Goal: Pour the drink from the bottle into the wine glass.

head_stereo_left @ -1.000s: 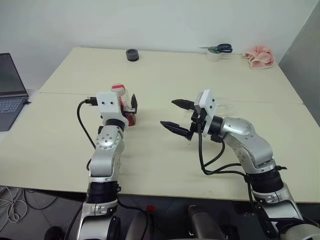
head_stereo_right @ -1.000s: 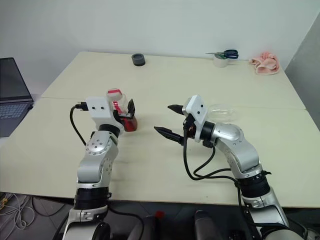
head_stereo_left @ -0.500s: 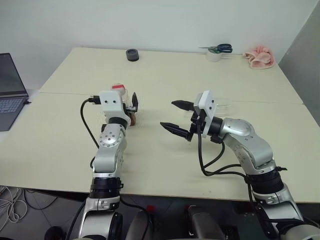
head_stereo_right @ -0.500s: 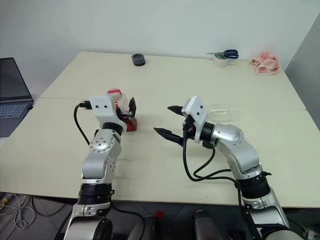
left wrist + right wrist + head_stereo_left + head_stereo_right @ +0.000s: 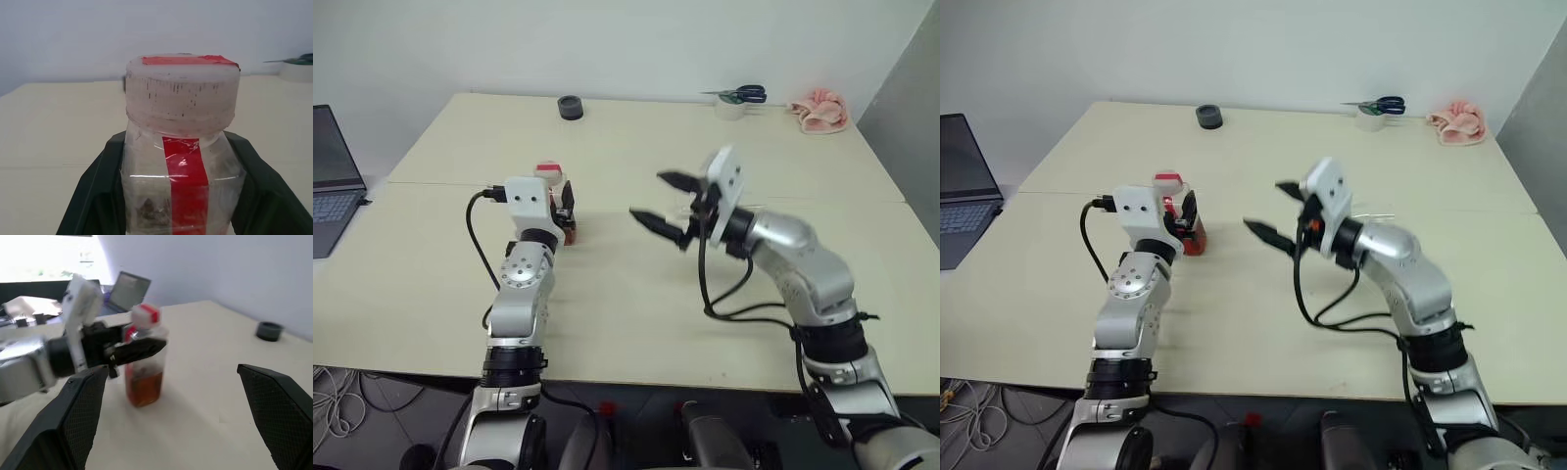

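Bottle [image 5: 182, 147], small clear squarish plastic with red-and-white cap and red label strip, stands upright on the cream tabletop [image 5: 636, 294], reddish-brown drink [image 5: 143, 387] low inside. Left claw [image 5: 1182, 213] clamps its body from both sides. Right claw [image 5: 661, 203] hovers apart, fingers spread wide, holding nothing.

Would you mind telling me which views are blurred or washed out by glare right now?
Right wrist view: the left arm beside the bottle is motion-smeared, and the window at top left is blown out white. Left wrist view: the bottle's cap is sharp, the table behind soft. Both eye views: evenly lit.
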You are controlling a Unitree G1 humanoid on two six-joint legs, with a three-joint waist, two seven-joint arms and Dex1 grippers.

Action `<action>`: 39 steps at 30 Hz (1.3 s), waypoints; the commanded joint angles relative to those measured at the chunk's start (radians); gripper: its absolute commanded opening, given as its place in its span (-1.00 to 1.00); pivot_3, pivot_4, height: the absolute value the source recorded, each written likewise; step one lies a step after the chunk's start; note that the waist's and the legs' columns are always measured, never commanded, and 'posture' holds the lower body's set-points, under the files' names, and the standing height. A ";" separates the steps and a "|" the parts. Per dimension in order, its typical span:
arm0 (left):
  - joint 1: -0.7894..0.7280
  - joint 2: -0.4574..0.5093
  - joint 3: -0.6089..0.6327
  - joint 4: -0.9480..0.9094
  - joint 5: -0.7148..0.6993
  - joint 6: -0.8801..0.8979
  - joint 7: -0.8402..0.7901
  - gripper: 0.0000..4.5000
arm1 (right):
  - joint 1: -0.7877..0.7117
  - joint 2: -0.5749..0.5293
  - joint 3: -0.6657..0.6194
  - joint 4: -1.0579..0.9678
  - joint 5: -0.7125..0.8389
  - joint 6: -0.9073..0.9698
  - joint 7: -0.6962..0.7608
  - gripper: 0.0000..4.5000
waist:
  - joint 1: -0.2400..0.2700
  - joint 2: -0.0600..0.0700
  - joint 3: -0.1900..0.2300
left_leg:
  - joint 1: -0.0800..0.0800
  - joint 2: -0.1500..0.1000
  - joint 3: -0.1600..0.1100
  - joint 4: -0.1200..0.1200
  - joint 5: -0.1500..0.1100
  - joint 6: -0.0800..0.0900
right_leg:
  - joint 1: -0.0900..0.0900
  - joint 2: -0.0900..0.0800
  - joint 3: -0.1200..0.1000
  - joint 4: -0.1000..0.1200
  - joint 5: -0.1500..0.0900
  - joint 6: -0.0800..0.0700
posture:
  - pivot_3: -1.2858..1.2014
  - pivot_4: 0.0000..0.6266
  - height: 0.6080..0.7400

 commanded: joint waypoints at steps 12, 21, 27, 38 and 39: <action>-0.005 0.078 -0.113 -0.220 -0.148 0.141 -0.316 -0.05 | -0.085 0.122 0.037 -0.063 0.081 0.227 -0.162 1.00 | -0.002 0.000 0.000 | -0.001 0.000 -0.001 -0.001 0.000 0.000 | 0.000 -0.001 -0.001 -0.001 0.000 0.000 | 0.03 -0.52 1.00; 0.023 0.059 -0.139 -0.290 -0.150 0.150 -0.309 -0.05 | -0.063 0.167 0.060 -0.038 0.056 0.229 -0.209 1.00 | -0.003 0.000 0.000 | -0.001 0.000 -0.001 -0.001 0.000 0.000 | 0.000 -0.001 -0.001 -0.001 -0.001 0.000 | 0.03 -0.52 1.00; 0.025 0.058 -0.142 -0.293 -0.150 0.153 -0.308 -0.05 | -0.066 0.178 0.038 -0.015 0.049 0.219 -0.225 0.83 | -0.004 0.000 0.000 | -0.001 0.000 -0.001 -0.001 0.000 0.000 | 0.000 -0.001 -0.001 -0.001 -0.001 0.001 | 0.03 -0.52 1.00; 0.031 0.061 -0.142 -0.300 -0.154 0.153 -0.312 -0.05 | -0.060 0.177 0.049 0.009 0.041 0.208 -0.221 -0.16 | -0.004 0.000 0.000 | -0.001 0.000 -0.001 -0.001 0.000 0.000 | 0.000 -0.001 -0.001 -0.001 -0.001 0.001 | 0.03 -0.52 1.00; 0.030 0.062 -0.142 -0.302 -0.156 0.155 -0.315 -0.05 | -0.062 0.172 0.055 0.016 0.041 0.201 -0.206 -0.16 | -0.004 0.000 0.000 | -0.001 0.000 -0.001 -0.001 0.000 0.000 | 0.000 -0.001 -0.001 -0.001 -0.001 0.001 | 0.03 -0.52 1.00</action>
